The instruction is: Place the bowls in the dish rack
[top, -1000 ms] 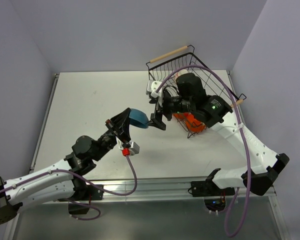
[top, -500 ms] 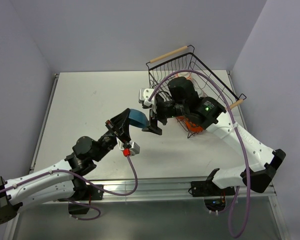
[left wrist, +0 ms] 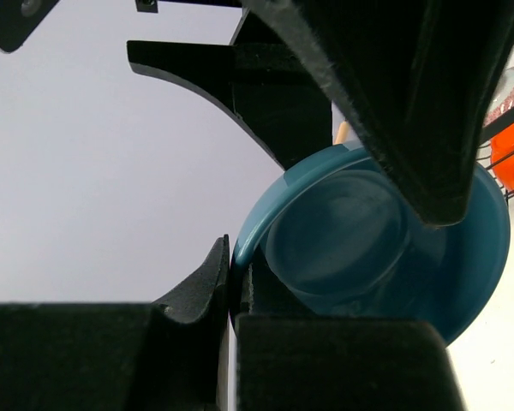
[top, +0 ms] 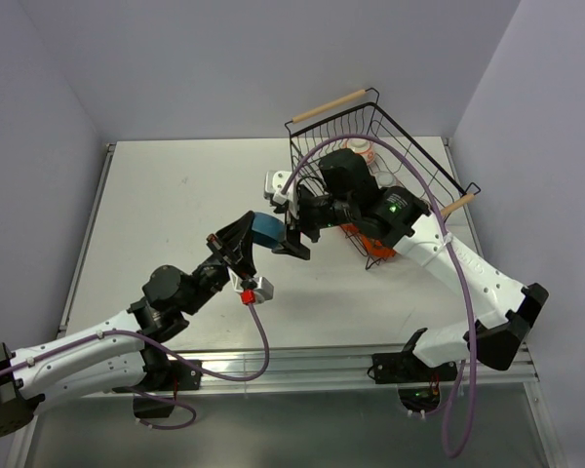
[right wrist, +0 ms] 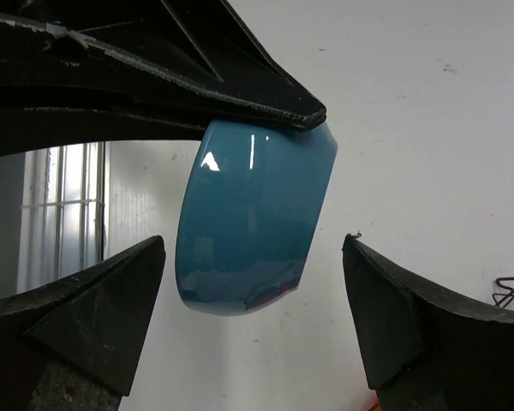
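- While the left gripper (top: pixel 246 230) holds the blue bowl (top: pixel 266 229) up over the middle of the bench (top: pixel 166 195), its jaws are clamped on the bowl's rim, seen at lower centre of the left wrist view.
- The right gripper (right wrist: pixel 253 257) has its jaws wide apart, one on each side of the bowl. Neither touches it, and pale bench shows in both gaps.
- In the right wrist view the bowl hangs on edge from the left jaws at the top of the frame. Its longer span runs top to bottom and its shorter span lies across, in line with the right jaws' closing.
- The bowl therefore sits squarely between the right jaws, and the right arm is the one nearer the dish rack (top: pixel 317 136), at upper right of the top view, where an orange bowl (top: pixel 378 237) already lies.
- This looks like a handover. The right jaws likely need to close on the bowl before the left jaws release, and the glossy curved wall could slip.
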{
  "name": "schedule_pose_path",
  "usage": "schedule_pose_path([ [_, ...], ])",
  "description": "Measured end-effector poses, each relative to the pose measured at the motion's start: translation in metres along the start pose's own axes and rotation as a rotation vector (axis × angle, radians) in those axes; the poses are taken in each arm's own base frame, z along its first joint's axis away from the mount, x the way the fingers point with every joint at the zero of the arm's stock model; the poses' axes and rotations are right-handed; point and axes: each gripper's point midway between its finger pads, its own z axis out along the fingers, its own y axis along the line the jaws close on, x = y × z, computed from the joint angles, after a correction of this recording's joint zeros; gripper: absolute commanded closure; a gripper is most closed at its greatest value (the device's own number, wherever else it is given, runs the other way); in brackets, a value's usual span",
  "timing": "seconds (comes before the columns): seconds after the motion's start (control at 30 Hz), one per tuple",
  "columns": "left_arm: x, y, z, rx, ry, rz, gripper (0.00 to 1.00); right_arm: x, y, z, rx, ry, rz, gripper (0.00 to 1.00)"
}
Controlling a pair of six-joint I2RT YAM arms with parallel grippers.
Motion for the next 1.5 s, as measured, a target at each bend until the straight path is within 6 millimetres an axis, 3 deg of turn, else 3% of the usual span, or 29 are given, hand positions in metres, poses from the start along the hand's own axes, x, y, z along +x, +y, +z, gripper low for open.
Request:
schedule_pose_path([
  [0.53, -0.002, -0.004, 0.001, 0.012, -0.004, -0.005, 1.0, 0.002, -0.003, 0.01, -0.007, -0.002, 0.018, 0.18],
  [0.63, -0.002, -0.005, 0.001, 0.016, -0.004, -0.004, 1.0, 0.004, -0.004, 0.013, -0.013, 0.005, 0.028, 0.28],
  [0.83, 0.002, -0.004, 0.0, 0.009, 0.021, -0.014, 0.94, 0.005, -0.003, 0.014, -0.007, 0.012, 0.029, 0.63],
  [0.87, 0.003, -0.004, 0.0, 0.011, 0.023, -0.016, 0.93, 0.005, -0.003, 0.014, -0.007, 0.013, 0.028, 0.82],
  [0.93, 0.003, -0.005, 0.0, 0.013, 0.023, -0.018, 0.93, 0.006, -0.003, 0.014, -0.007, 0.015, 0.026, 1.0],
  [1.13, 0.005, -0.01, -0.001, 0.033, 0.031, -0.017, 0.88, 0.012, -0.003, 0.016, -0.005, 0.029, 0.031, 1.0],
  [1.17, 0.005, -0.011, -0.001, 0.037, 0.033, -0.018, 0.86, 0.012, -0.003, 0.016, -0.004, 0.031, 0.032, 1.0],
  [1.2, 0.005, -0.011, -0.001, 0.037, 0.033, -0.019, 0.77, 0.012, -0.004, 0.016, -0.002, 0.032, 0.032, 1.0],
  [1.3, 0.005, -0.013, -0.001, 0.047, 0.03, -0.018, 0.7, 0.013, -0.004, 0.015, 0.003, 0.034, 0.031, 1.0],
  [1.5, 0.005, -0.018, -0.002, 0.068, 0.034, -0.018, 0.67, 0.014, -0.007, 0.015, 0.018, 0.041, 0.032, 1.0],
])
